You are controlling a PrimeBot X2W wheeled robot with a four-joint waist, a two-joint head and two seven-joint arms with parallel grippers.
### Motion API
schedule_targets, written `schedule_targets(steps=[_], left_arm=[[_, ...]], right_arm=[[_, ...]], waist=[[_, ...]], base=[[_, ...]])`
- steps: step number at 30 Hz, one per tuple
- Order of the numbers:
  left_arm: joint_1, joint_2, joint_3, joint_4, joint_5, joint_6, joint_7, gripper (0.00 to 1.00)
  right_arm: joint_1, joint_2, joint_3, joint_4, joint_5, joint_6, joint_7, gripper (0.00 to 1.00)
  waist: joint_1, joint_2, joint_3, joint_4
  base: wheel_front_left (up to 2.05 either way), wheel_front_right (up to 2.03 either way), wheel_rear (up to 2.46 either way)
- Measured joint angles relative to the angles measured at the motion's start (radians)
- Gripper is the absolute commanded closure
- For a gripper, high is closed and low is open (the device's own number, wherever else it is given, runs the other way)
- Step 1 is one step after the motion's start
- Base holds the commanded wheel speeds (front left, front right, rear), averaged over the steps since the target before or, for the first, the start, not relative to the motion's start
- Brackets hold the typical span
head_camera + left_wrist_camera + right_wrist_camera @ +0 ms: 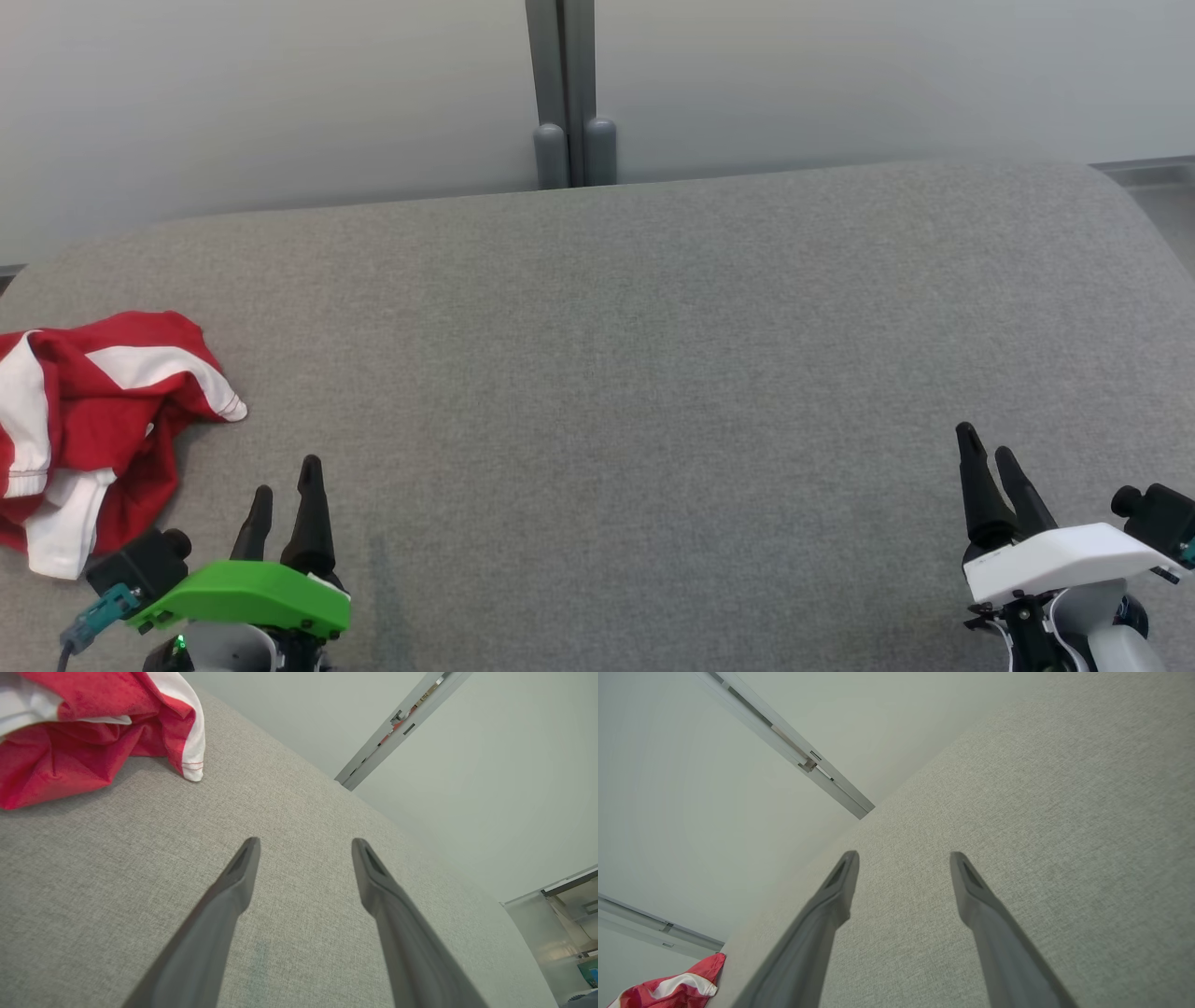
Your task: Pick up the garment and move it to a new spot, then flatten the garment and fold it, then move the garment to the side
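Note:
A crumpled red garment with white stripes lies in a heap at the left edge of the grey padded surface. My left gripper sits just right of it near the front edge, open and empty, not touching the cloth. In the left wrist view the garment lies at the upper left, beyond the left gripper. My right gripper is at the far right, open and empty. In the right wrist view the right gripper hangs over bare fabric, and the garment shows small at the lower left.
A pale wall with a grey vertical post stands right behind the surface's far edge. The surface's rounded right corner drops to a floor strip. Wide bare fabric stretches between the two grippers.

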Motion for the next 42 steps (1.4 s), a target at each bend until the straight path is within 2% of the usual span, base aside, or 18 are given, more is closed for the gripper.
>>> schedule_targets(steps=[25, 42], left_arm=[[-0.015, 0.039, -0.092, -0.019, 0.302, 0.068, -0.074, 0.0], [-0.027, 0.055, -0.103, -0.024, 0.462, 0.088, -0.116, 0.0]], right_arm=[[-0.02, 0.0, 0.007, -0.002, -0.352, 0.0, -0.073, 0.0], [-0.047, -0.001, 0.025, 0.013, -0.531, 0.0, -0.115, 0.0]], waist=[[0.0, 0.0, -0.004, 0.012], [0.0, 0.0, 0.006, 0.018]], base=[[0.0, 0.0, 0.0], [0.0, 0.0, 0.0]])
